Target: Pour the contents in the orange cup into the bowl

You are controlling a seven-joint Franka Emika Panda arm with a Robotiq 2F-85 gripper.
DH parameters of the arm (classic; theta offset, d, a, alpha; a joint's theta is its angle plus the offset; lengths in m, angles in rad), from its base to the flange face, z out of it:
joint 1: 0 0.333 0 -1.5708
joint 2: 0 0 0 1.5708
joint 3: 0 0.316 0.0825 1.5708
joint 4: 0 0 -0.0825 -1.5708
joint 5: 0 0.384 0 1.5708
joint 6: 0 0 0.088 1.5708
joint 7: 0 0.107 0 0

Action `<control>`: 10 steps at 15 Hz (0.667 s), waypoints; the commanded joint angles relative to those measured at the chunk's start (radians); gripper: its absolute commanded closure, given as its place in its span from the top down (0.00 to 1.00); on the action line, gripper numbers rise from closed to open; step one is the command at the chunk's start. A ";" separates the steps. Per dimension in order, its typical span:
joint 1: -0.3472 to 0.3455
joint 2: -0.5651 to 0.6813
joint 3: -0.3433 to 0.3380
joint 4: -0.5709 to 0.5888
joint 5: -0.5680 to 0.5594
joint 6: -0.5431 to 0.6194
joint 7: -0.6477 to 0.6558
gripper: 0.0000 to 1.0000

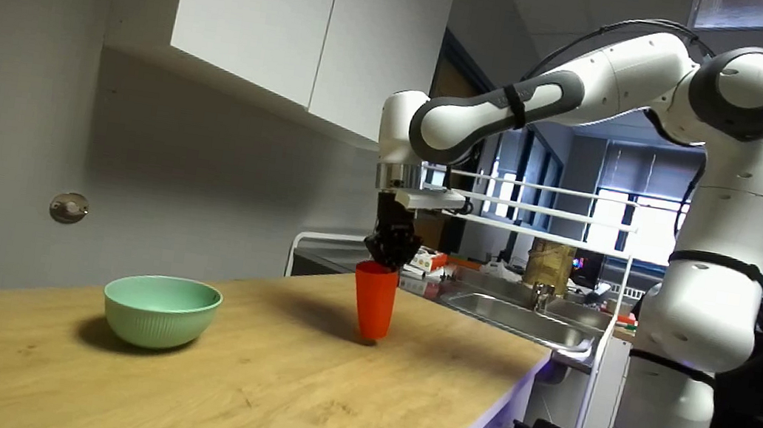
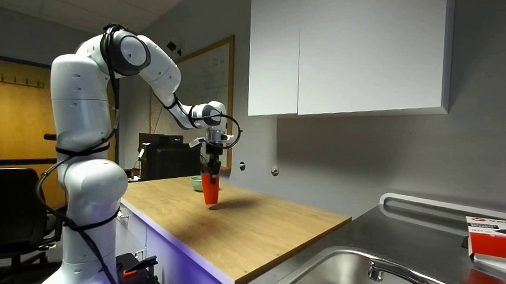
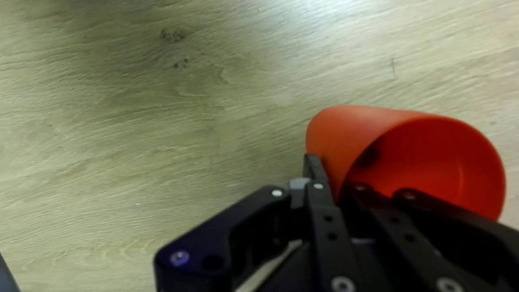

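Note:
The orange cup (image 1: 373, 302) is upright, slightly tilted, a little above the wooden table; it also shows in an exterior view (image 2: 210, 191). My gripper (image 1: 388, 261) is shut on the cup's wall at the rim. In the wrist view, the gripper (image 3: 337, 174) has one finger outside the cup (image 3: 344, 129) and the other inside its mouth. No contents can be made out in the visible part of the cup; its bottom is hidden. The mint-green bowl (image 1: 158, 323) stands upright on the table, apart from the cup; it shows partly behind the cup in an exterior view (image 2: 196, 183).
The wooden table (image 1: 296, 396) borders a metal counter with a sink (image 1: 523, 322). A white wall cabinet (image 1: 254, 2) hangs above the table's back. A white rail frame (image 1: 539, 210) stands by the sink. A red and white box (image 2: 497, 241) lies on the counter.

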 commanded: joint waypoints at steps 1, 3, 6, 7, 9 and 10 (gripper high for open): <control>0.006 0.046 -0.002 0.116 -0.025 -0.053 0.108 0.01; 0.012 0.073 0.002 0.173 -0.049 -0.060 0.176 0.01; 0.030 0.131 0.006 0.273 -0.096 -0.090 0.269 0.01; 0.040 0.153 0.008 0.307 -0.112 -0.104 0.297 0.01; 0.072 0.207 0.014 0.386 -0.143 -0.149 0.345 0.01; 0.091 0.234 0.018 0.427 -0.161 -0.177 0.364 0.01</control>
